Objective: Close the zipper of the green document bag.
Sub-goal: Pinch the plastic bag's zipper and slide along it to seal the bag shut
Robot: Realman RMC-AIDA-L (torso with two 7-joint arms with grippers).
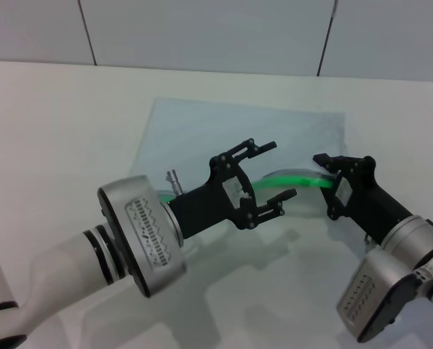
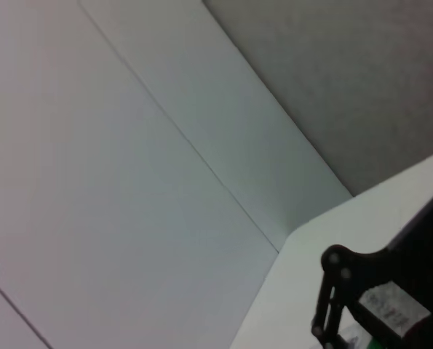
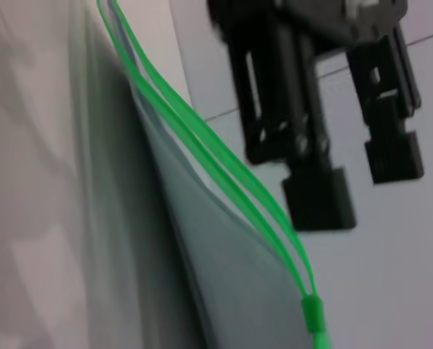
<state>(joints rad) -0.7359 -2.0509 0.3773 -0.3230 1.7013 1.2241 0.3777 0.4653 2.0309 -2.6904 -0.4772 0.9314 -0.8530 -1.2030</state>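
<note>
The green document bag (image 1: 201, 138) lay flat on the white table (image 1: 49, 123), its far half resting on the surface, its near edge lifted and arched between your two grippers. The zipper (image 1: 296, 178) ran along that raised near edge as a bright green curve. In the right wrist view the two green tracks (image 3: 223, 171) stood visibly apart for most of their length and met only at the slider (image 3: 312, 313) — so the zip read as largely open.

Your right gripper (image 1: 331, 174) sat at the right end of the green strip and appeared pinched on it; its fingers looked closed around the edge, though the contact itself was partly hidden. Your left gripper (image 1: 263, 178) hovered over the arch with fingers (image 1: 260, 147) spread wide, holding nothing.

Risks as I judged them:
- The left gripper could have closed on only one track, or on the film below it, and dragged the bag instead of moving the slider.
- With the edge bowed upward, a sideways pull might have buckled the strip and jammed the slider.
- If the right pinch was shallow, tension could have slipped the edge free — the bag would then have dropped flat and slid on the smooth table.
</note>
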